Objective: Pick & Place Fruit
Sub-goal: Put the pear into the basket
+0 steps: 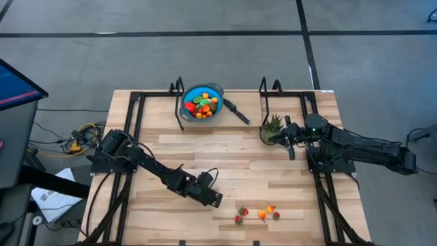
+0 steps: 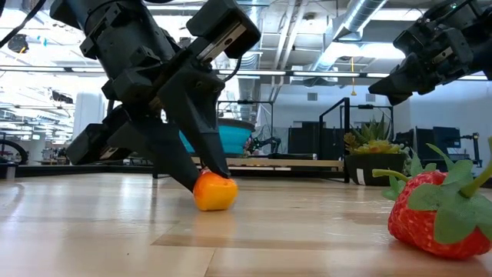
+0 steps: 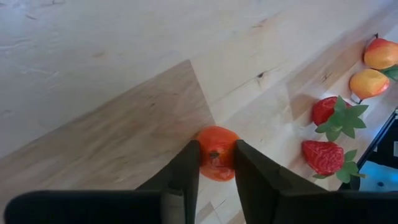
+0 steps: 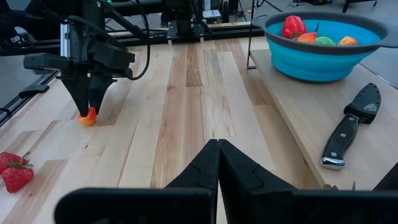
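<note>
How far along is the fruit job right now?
Done: the blue bowl already holds several fruits. In hand: the left gripper is down on the table with its jaws around an orange piece, not lifted. Left: three strawberries and two peach-coloured pieces on the table. The right gripper waits shut near the plant.

Orange fruit (image 3: 214,160), red strawberries (image 3: 326,155) with green leaves, blue bowl (image 4: 320,48), black-handled knife (image 4: 349,124), pale wood table (image 1: 273,178)
</note>
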Controlling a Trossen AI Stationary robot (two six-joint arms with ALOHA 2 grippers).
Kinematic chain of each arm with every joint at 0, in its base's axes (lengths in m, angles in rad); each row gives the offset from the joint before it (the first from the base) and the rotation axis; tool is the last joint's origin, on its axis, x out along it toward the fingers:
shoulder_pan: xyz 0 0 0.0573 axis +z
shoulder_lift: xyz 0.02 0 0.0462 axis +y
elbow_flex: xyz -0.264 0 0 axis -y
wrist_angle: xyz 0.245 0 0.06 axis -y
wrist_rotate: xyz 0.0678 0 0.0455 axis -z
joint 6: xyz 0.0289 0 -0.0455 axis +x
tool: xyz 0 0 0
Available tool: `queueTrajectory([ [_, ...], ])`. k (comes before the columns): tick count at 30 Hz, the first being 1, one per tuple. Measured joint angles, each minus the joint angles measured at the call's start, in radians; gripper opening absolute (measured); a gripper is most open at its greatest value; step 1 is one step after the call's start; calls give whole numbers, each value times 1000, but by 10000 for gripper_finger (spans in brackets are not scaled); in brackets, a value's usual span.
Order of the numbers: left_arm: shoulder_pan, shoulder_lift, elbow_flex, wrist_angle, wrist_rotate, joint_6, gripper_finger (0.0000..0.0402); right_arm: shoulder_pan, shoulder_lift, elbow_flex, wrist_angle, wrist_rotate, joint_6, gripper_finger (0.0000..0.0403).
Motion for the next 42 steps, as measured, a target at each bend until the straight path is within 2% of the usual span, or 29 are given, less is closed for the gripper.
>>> queueTrajectory([
  [9, 0, -39, 0, 6, 11, 7, 78, 0, 0, 0, 3, 0, 2, 0],
  [18, 29, -195, 1, 7, -24, 144, 77, 0, 0, 0, 3, 0, 2, 0],
  [25, 117, -352, 1, 7, -70, 389, 77, 0, 0, 0, 2, 0, 3, 0],
  [36, 359, -559, 1, 6, -76, 953, 77, -1, 0, 0, 24, 3, 36, 0],
  [42, 534, -590, 1, 1, -120, 1217, 77, 0, 0, 0, 68, 97, 74, 0],
])
